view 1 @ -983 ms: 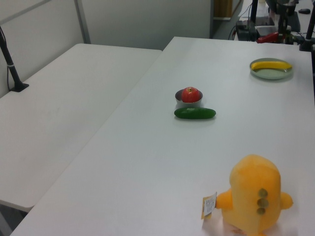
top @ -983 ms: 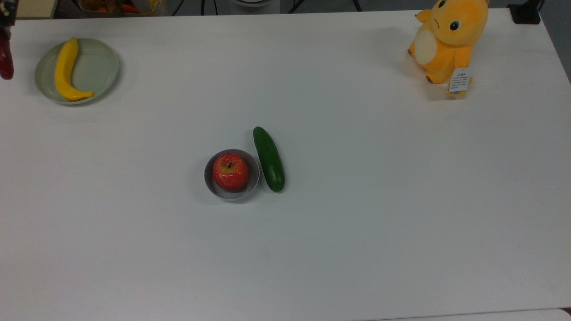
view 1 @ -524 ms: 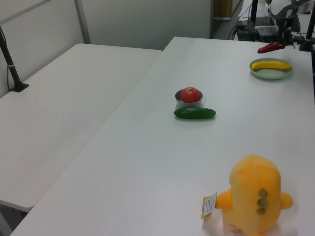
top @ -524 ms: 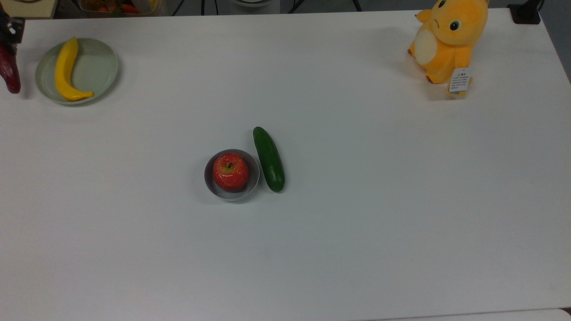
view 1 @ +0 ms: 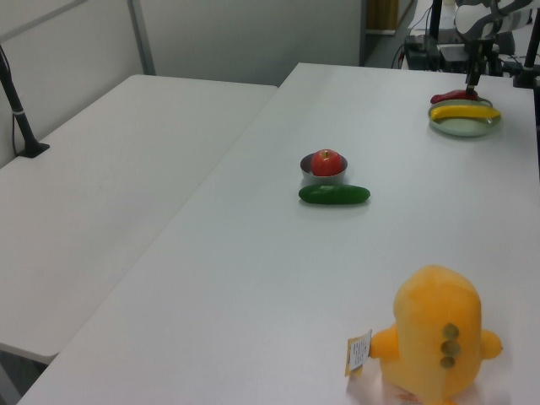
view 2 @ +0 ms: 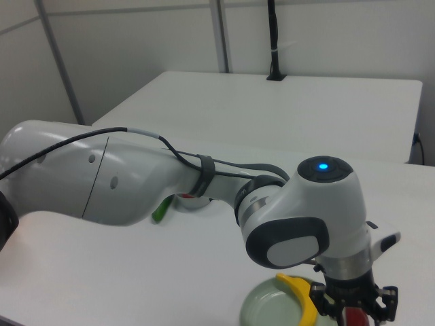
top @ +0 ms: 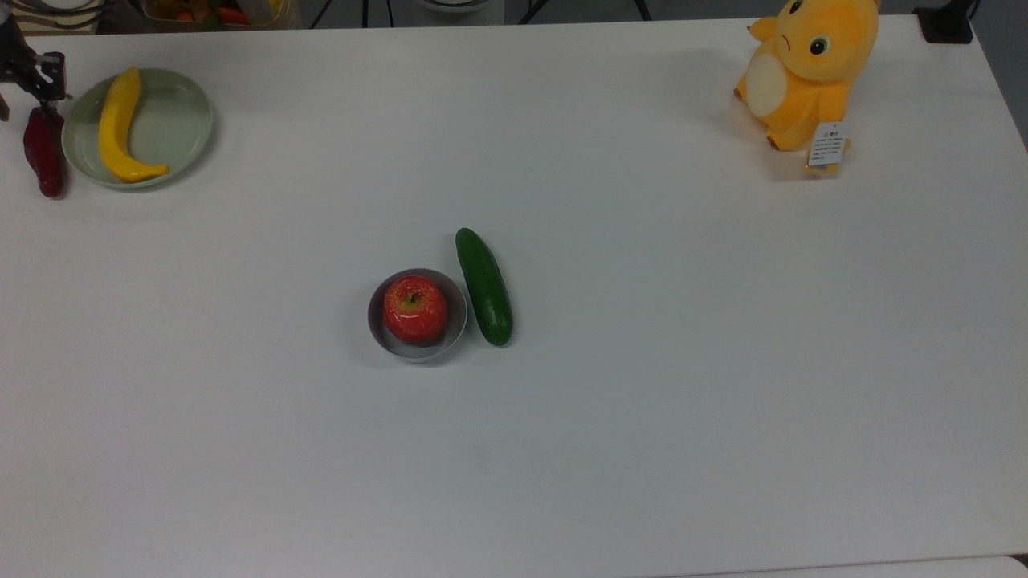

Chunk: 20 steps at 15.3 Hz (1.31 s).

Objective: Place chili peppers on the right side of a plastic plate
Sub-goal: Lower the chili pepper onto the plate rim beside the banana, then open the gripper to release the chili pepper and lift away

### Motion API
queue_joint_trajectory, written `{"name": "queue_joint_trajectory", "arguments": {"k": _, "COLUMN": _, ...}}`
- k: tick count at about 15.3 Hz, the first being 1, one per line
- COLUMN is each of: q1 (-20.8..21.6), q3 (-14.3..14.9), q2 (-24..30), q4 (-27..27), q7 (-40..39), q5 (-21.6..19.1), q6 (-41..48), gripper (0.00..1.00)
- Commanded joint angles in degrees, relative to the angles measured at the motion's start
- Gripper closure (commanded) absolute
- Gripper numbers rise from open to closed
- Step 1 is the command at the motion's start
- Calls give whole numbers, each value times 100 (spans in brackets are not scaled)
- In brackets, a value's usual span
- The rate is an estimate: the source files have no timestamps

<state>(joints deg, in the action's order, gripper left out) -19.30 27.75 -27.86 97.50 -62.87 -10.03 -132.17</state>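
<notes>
I see the gripper [top: 36, 80] at the plastic plate's [top: 173, 120] nine o'clock (top view), letting go of the chili peppers [top: 44, 152]

dark-red chili [top: 43, 162], pale green plate [top: 181, 120], yellow banana [top: 116, 128], orange plush [top: 807, 68]

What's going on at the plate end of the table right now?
The Franka arm's hand is at the stem end of the chili pepper, which lies on the table right beside the plastic plate, on the top view's left of it. A banana lies in the plate. Mid-table, an apple sits in a small bowl next to a cucumber.
</notes>
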Motion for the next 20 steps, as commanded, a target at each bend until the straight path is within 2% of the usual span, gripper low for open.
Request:
{"name": "queue_joint_trajectory", "arguments": {"k": 1, "q1": 40, "q3": 11, "q2": 105, "q4": 173, "q7": -85, "q5": -131, "q6": -151, "gripper": 0}}
{"name": "queue_joint_trajectory", "arguments": {"k": 4, "q1": 136, "q3": 11, "q2": 202, "q4": 173, "q7": 11, "q5": -131, "q6": -90, "gripper": 0}}
{"name": "queue_joint_trajectory", "arguments": {"k": 7, "q1": 234, "q3": 11, "q2": 552, "q4": 85, "q7": 879, "q5": -131, "q6": 314, "gripper": 0}}
{"name": "queue_joint_trajectory", "arguments": {"k": 9, "q1": 461, "q3": 19, "q2": 833, "q4": -2, "q7": 1293, "q5": -131, "q6": 350, "gripper": 0}}
{"name": "queue_joint_trajectory", "arguments": {"k": 13, "q1": 743, "q3": 11, "q2": 1606, "q4": -73, "q7": 2356, "q5": -131, "q6": 823, "gripper": 0}}
{"name": "queue_joint_trajectory", "arguments": {"k": 17, "q1": 963, "q3": 2, "q2": 2477, "q4": -563, "q7": 3472, "q5": -122, "q6": 2393, "gripper": 0}}
{"name": "queue_joint_trajectory", "arguments": {"k": 20, "q1": 1252, "q3": -16, "q2": 2759, "q4": -1117, "q7": 4307, "q5": -139, "q6": 3537, "gripper": 0}}
